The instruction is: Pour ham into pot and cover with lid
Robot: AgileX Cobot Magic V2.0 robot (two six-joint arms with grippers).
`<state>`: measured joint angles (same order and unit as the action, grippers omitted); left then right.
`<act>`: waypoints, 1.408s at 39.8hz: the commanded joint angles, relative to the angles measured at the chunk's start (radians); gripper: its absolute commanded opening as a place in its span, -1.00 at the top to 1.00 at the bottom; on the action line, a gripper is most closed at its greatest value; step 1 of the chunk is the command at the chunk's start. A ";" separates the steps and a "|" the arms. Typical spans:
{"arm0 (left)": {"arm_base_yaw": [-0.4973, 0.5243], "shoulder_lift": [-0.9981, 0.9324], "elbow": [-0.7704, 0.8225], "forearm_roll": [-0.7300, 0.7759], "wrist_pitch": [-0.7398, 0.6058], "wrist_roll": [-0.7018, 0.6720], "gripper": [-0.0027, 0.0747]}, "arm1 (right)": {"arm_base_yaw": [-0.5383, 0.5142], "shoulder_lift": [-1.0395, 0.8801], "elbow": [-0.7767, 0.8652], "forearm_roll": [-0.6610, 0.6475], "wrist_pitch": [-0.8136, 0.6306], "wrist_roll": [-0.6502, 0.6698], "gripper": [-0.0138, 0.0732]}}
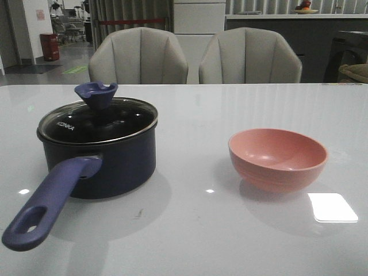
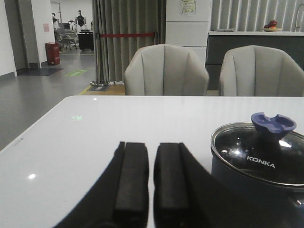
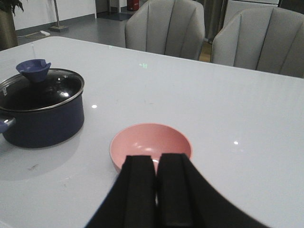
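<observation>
The dark navy pot (image 1: 118, 167) stands on the left of the white table, its purple-blue handle (image 1: 49, 204) pointing toward the front edge. The glass lid (image 1: 98, 123) with the blue knob (image 1: 96, 95) sits on the pot and closes it. No ham shows: the pink bowl (image 1: 278, 158) on the right looks empty, and the pot's inside is dark under the lid. My left gripper (image 2: 152, 145) is shut, holds nothing, and hovers beside the pot (image 2: 247, 194). My right gripper (image 3: 156, 156) is shut on nothing, just short of the bowl (image 3: 147, 140). Neither gripper appears in the front view.
Two grey chairs (image 1: 138, 57) (image 1: 250, 57) stand behind the table's far edge. A bright light patch (image 1: 332, 207) reflects on the glossy tabletop right of the bowl. The table's left edge (image 2: 28, 137) runs well to the left of the left gripper.
</observation>
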<state>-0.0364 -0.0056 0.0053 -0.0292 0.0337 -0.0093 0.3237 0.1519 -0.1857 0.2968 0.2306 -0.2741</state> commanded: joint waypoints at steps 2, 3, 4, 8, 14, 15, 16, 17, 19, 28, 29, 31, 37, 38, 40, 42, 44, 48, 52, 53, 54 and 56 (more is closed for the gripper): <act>0.002 -0.016 0.021 0.000 -0.085 -0.008 0.59 | -0.001 0.008 -0.027 0.004 -0.069 -0.007 0.32; 0.002 -0.016 0.021 0.000 -0.085 -0.008 0.59 | -0.001 0.008 -0.027 0.004 -0.069 -0.007 0.32; 0.002 -0.016 0.021 0.000 -0.085 -0.008 0.59 | -0.001 0.008 -0.027 0.004 -0.069 -0.007 0.32; 0.002 -0.016 0.021 0.000 -0.085 -0.008 0.59 | -0.001 0.008 -0.027 0.004 -0.069 -0.007 0.32; 0.002 -0.016 0.021 0.000 -0.085 -0.008 0.59 | -0.001 0.008 -0.027 0.004 -0.069 -0.007 0.32; 0.002 -0.016 0.021 0.000 -0.085 -0.008 0.59 | -0.001 0.008 -0.027 0.004 -0.069 -0.007 0.32; 0.002 -0.016 0.021 0.000 -0.085 -0.008 0.59 | -0.001 0.008 -0.027 0.004 -0.069 -0.007 0.32; 0.002 -0.016 0.021 0.000 -0.085 -0.008 0.59 | -0.001 0.008 -0.027 0.004 -0.069 -0.007 0.32; 0.002 -0.016 0.021 0.000 -0.085 -0.008 0.59 | -0.001 0.008 -0.027 0.004 -0.069 -0.007 0.32; 0.002 -0.016 0.021 0.000 -0.085 -0.008 0.59 | -0.001 0.008 -0.027 0.004 -0.069 -0.007 0.32; 0.002 -0.016 0.021 0.000 -0.085 -0.008 0.59 | -0.001 0.008 -0.027 0.004 -0.069 -0.007 0.32; 0.002 -0.016 0.021 0.000 -0.085 -0.008 0.59 | -0.001 0.008 -0.027 0.004 -0.069 -0.007 0.32; 0.002 -0.016 0.021 0.000 -0.085 -0.008 0.59 | -0.001 0.008 -0.027 0.004 -0.071 -0.007 0.32; 0.002 -0.016 0.021 0.000 -0.085 -0.008 0.59 | -0.001 0.008 -0.027 0.004 -0.072 -0.007 0.32; 0.002 -0.016 0.021 0.000 -0.085 -0.008 0.59 | -0.001 0.008 -0.026 0.004 -0.074 -0.007 0.32; 0.002 -0.016 0.021 0.000 -0.085 -0.008 0.59 | -0.001 0.008 -0.017 0.004 -0.077 -0.007 0.32; 0.002 -0.016 0.021 0.000 -0.085 -0.008 0.59 | -0.003 0.008 -0.006 -0.023 -0.091 -0.007 0.32; 0.002 -0.016 0.021 0.000 -0.085 -0.008 0.59 | -0.028 0.001 0.033 -0.102 -0.173 0.007 0.32; 0.002 -0.016 0.021 0.000 -0.085 -0.008 0.59 | -0.094 -0.025 0.075 -0.158 -0.238 0.068 0.32; 0.002 -0.016 0.021 0.000 -0.085 -0.008 0.59 | -0.110 -0.032 0.083 -0.170 -0.243 0.087 0.32; 0.002 -0.016 0.021 0.000 -0.085 -0.008 0.59 | -0.131 -0.043 0.094 -0.193 -0.248 0.115 0.32; 0.002 -0.016 0.021 0.000 -0.085 -0.008 0.59 | -0.166 -0.065 0.116 -0.235 -0.246 0.175 0.32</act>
<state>-0.0364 -0.0056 0.0053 -0.0276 0.0337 -0.0093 0.2069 0.1031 -0.0691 0.1349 0.0859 -0.1767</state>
